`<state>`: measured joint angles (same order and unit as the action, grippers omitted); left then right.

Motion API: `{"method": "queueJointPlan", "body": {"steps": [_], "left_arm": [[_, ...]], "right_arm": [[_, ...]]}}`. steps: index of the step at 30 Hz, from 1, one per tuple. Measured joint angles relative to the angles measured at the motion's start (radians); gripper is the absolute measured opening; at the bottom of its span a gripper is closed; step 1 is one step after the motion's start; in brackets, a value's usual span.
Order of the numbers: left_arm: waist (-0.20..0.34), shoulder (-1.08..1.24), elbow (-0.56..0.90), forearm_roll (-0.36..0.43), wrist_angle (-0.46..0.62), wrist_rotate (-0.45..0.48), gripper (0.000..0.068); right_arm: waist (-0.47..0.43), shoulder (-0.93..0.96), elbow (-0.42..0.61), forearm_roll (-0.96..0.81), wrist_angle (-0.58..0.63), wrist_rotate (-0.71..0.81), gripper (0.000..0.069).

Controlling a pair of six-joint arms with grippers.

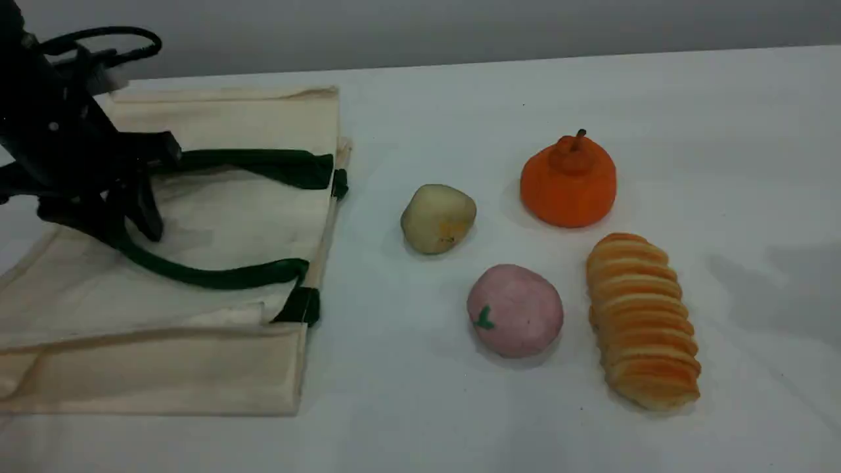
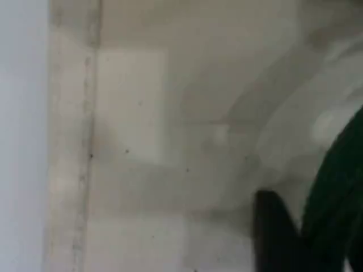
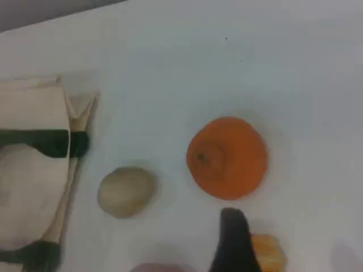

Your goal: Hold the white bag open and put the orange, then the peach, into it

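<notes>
On the left of the scene view, the white bag (image 1: pixel 217 125) is lying flat on the worktop (image 1: pixel 460 85), its mouth facing right and not yet opened. The left end effector (image 1: pixel 125 220) is hanging low over the canvas at the bend of the near dark green handle (image 1: pixel 217 277). Its fingers are sitting right at the strap, but I cannot tell whether they are gripping it or merely straddling it. Well apart to the right, the orange (image 1: pixel 568 184) is sitting at the far side of the group and the peach (image 1: pixel 516 310) nearer. A potato-like lump (image 1: pixel 438 218) is lying to their left and a ridged bread loaf (image 1: pixel 640 322) on the right. Both fruits are resting on the worktop, untouched.

Through the left wrist view, blurred cream canvas is filling the frame. One dark fingertip (image 2: pixel 272 235) is showing at the bottom edge just beside the green strap, and contact is not showing clearly.

Through the right wrist view, the right end effector (image 3: pixel 233 243) is hovering high off to the right of the orange, spread wide and carrying nothing.

By my judgement the task is only beginning. Securing the handle and lifting the bag open is the step in hand, and both fruits are waiting to go in.
</notes>
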<state>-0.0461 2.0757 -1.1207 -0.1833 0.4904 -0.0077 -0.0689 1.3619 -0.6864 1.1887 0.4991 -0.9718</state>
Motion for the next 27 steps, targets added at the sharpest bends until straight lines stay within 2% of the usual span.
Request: {"method": "queueJointPlan", "body": {"steps": [3, 5, 11, 22, 27], "left_arm": [[0.000, 0.000, 0.000, -0.009, 0.000, 0.000, 0.0094], [0.000, -0.003, 0.000, -0.029, 0.000, 0.000, 0.0059], [0.000, -0.063, -0.034, -0.081, 0.075, 0.008, 0.0059], [0.000, -0.277, -0.231, -0.274, 0.426, 0.175, 0.0059], [0.000, -0.385, -0.318, -0.285, 0.552, 0.184, 0.0059]], "right_arm": [[0.000, 0.014, 0.000, 0.025, -0.001, -0.019, 0.0459], [0.000, 0.029, 0.000, 0.054, -0.001, -0.044, 0.0459], [0.000, 0.092, 0.000, 0.161, 0.006, -0.165, 0.0459], [0.000, 0.238, 0.000, 0.478, 0.099, -0.494, 0.0459], [0.000, 0.293, 0.000, 0.559, 0.155, -0.599, 0.0459]]}}
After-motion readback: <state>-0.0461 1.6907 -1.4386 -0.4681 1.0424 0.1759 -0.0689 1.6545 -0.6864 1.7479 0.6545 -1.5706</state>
